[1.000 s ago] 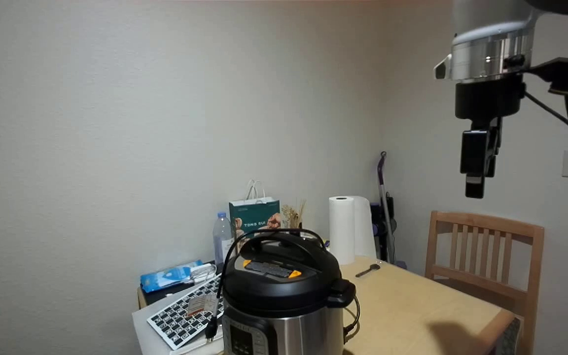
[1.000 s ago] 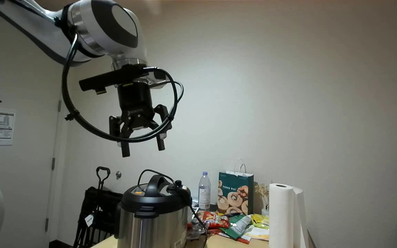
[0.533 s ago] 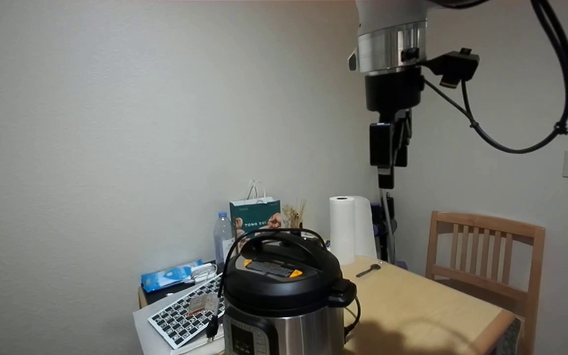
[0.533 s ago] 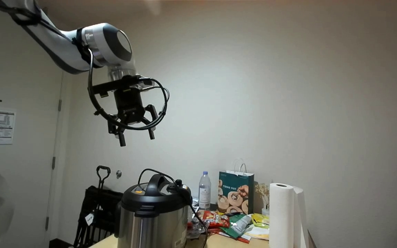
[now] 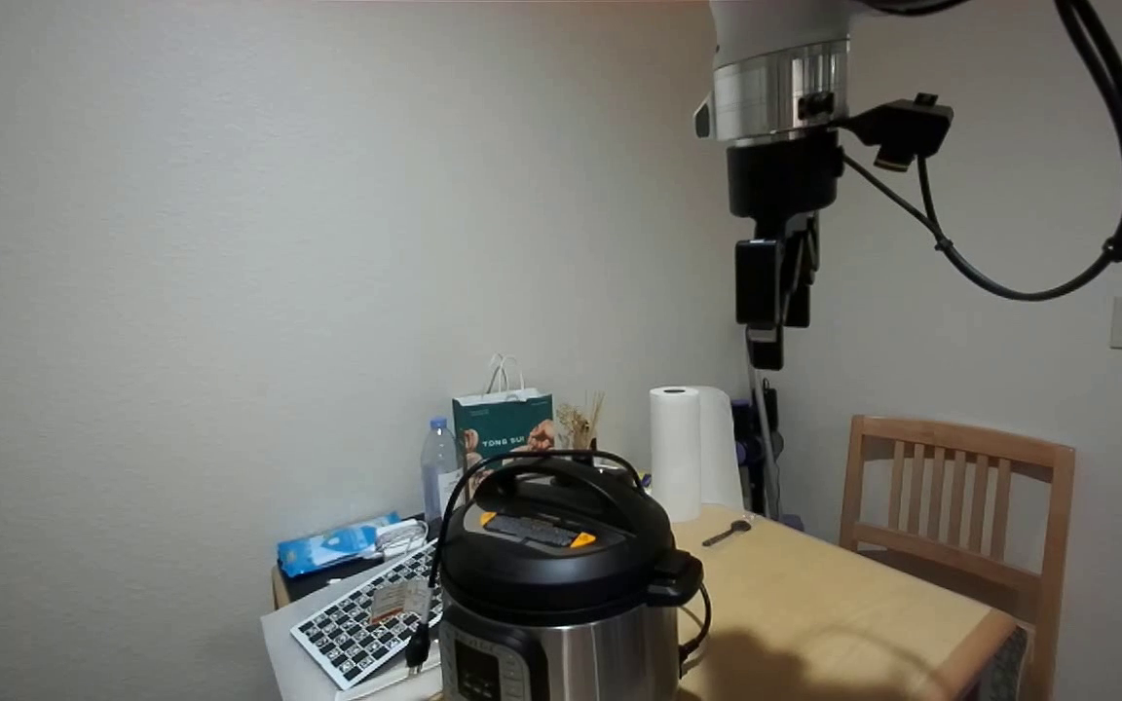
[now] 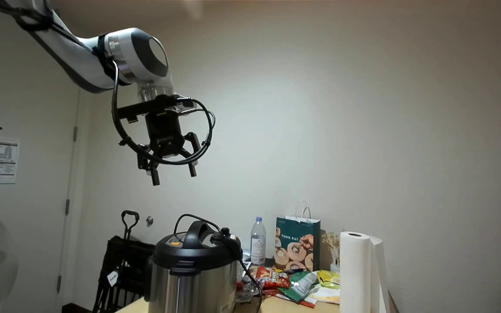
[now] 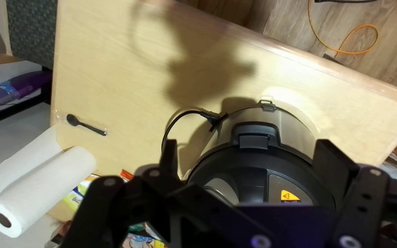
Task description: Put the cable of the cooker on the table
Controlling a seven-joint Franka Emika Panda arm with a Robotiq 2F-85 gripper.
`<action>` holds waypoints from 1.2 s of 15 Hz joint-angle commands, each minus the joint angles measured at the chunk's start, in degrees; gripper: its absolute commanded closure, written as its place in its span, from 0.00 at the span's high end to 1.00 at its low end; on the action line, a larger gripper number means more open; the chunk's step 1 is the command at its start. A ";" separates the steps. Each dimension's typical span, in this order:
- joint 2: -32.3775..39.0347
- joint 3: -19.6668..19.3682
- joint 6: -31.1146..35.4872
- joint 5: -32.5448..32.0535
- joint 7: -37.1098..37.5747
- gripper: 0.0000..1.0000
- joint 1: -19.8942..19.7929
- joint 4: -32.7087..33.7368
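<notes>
The cooker has a black lid and steel body and stands on the tan table (image 5: 814, 584); the cooker shows in both exterior views (image 5: 610, 652) (image 6: 192, 287) and in the wrist view (image 7: 253, 168). The black cable (image 5: 451, 506) loops over the lid, its plug end (image 5: 418, 645) hanging by the front panel. Its other end connects at the cooker's rear side, as the wrist view also shows (image 7: 176, 120). My gripper (image 6: 175, 177) is open and empty, high above the cooker and apart from the cable. In the wrist view its fingers (image 7: 248, 153) spread wide over the lid.
A paper towel roll (image 5: 675, 453) and a black spoon (image 5: 727, 533) are on the table. A bottle (image 6: 258, 241), a green paper bag (image 6: 298, 243) and snack packets (image 6: 300, 284) stand behind. A checkered board (image 5: 366, 618) lies beside the cooker. A chair (image 5: 955, 506) stands at the table's end.
Over the last second my gripper moved leftward in an exterior view and looks smaller, farther off, in an exterior view. It hardly moved in the last half second. Cable and cooker stayed still.
</notes>
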 commanded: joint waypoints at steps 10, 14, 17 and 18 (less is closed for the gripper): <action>14.38 -1.33 3.59 -14.28 -19.27 1.00 1.24 11.13; 14.29 -1.58 3.56 -13.09 -17.00 1.00 1.57 10.62; 14.60 -1.56 3.56 -13.13 -17.05 1.00 1.57 10.88; 14.58 -1.56 3.56 -13.14 -17.06 1.00 1.57 10.90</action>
